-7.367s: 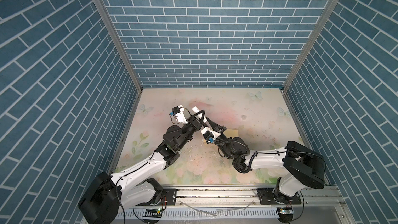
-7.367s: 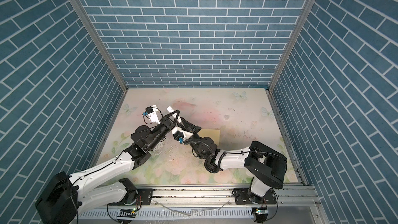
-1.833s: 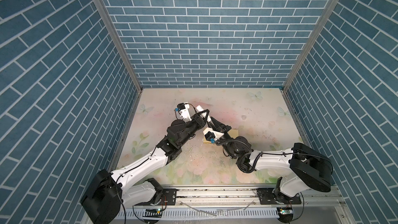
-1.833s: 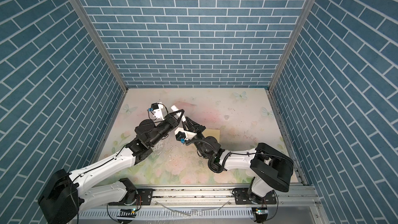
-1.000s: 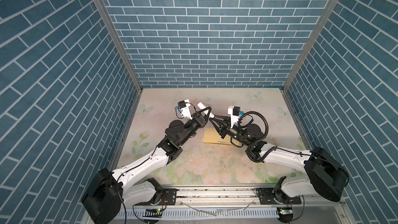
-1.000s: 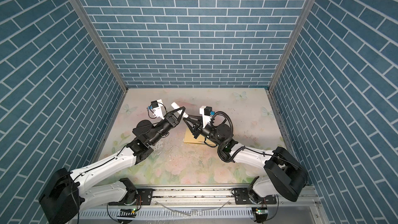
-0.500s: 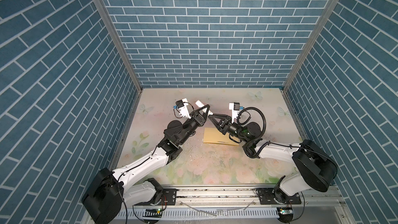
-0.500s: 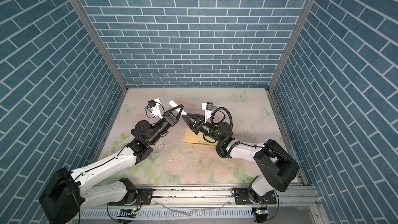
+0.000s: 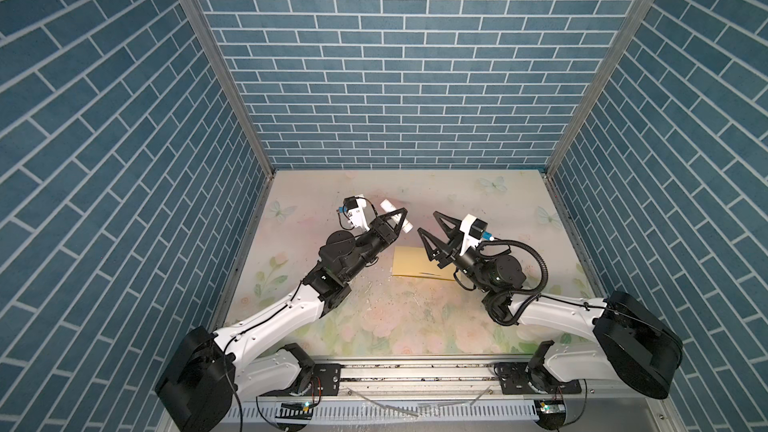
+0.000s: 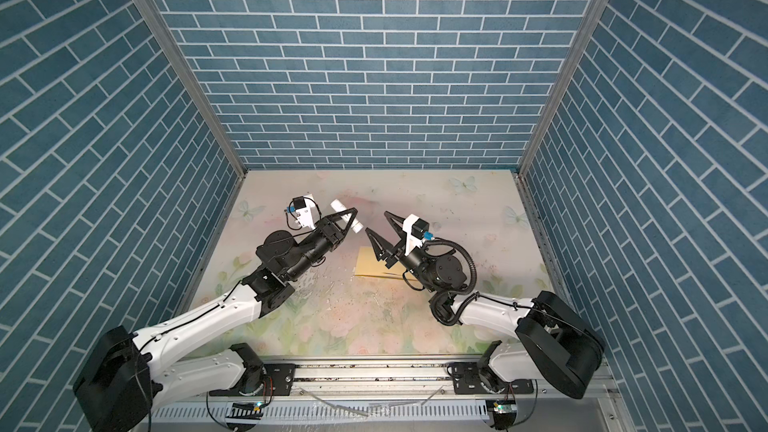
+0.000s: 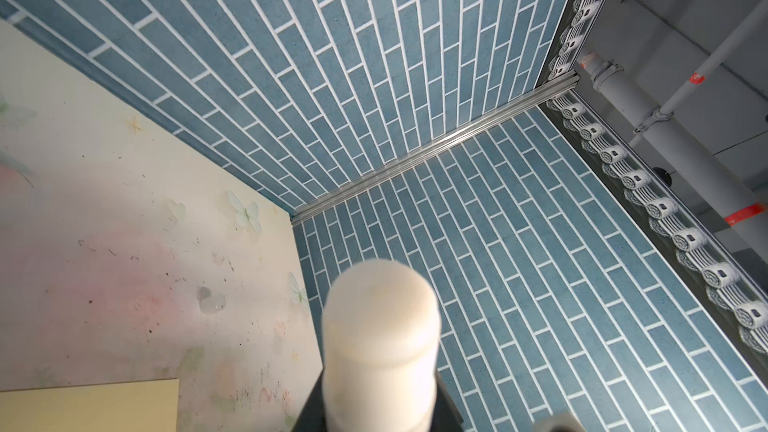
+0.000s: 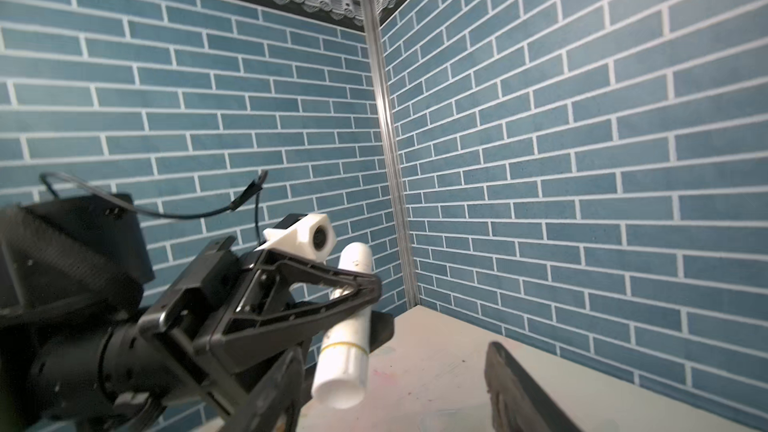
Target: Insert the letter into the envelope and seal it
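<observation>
While the plain yellow-tan envelope lies flat in the middle of the flowery desk, the right hand hangs above one end, fingers spread wide, holding nothing. The left hand grips a white glue stick up off the desk nearby.
</observation>
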